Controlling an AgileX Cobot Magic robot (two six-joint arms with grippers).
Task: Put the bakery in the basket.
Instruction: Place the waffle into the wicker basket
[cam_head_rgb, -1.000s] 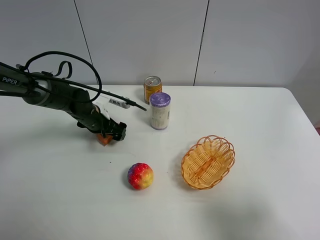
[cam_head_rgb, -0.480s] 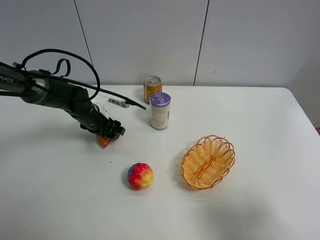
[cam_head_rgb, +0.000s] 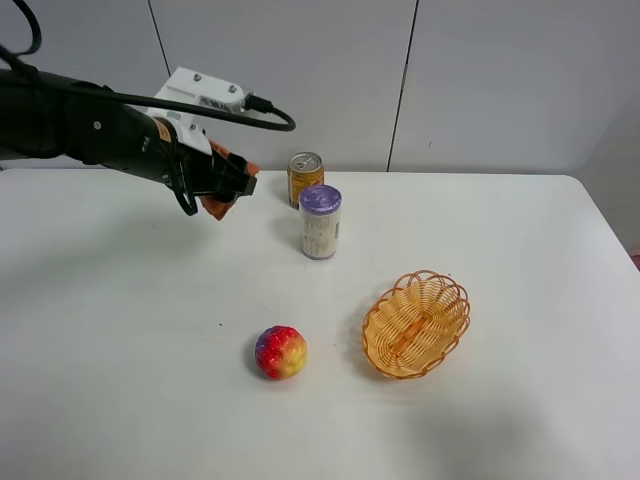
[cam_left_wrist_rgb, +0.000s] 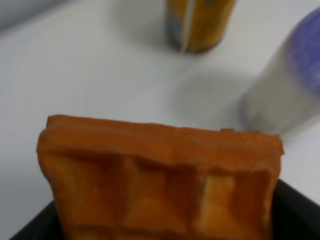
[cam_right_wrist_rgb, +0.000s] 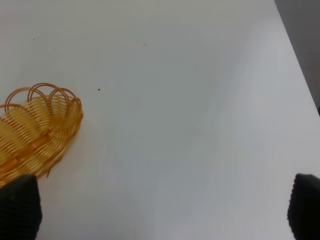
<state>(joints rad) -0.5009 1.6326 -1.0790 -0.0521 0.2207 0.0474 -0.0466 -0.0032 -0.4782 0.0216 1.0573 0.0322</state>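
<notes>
The bakery is an orange-brown waffle wedge (cam_head_rgb: 216, 207) with a square grid. My left gripper (cam_head_rgb: 232, 186) is shut on it and holds it high above the table's back left, left of the cans. In the left wrist view the waffle (cam_left_wrist_rgb: 160, 185) fills the lower half between dark fingers (cam_left_wrist_rgb: 297, 212). The basket (cam_head_rgb: 416, 323) is oval tan wicker and stands empty on the table, to the right of centre. Its looped rim also shows in the right wrist view (cam_right_wrist_rgb: 35, 130). My right gripper (cam_right_wrist_rgb: 162, 207) is open and empty above bare table beside the basket; it is out of the exterior view.
An orange drink can (cam_head_rgb: 304, 178) and a white can with a purple lid (cam_head_rgb: 320, 221) stand at the back centre, just right of the held waffle. A red-yellow bumpy fruit (cam_head_rgb: 281, 352) lies in front. The white table (cam_head_rgb: 520, 230) ends at the right.
My left gripper has lifted the waffle off the table and carried it up and towards the back, nearer the cans. The basket, fruit and cans have not moved.
</notes>
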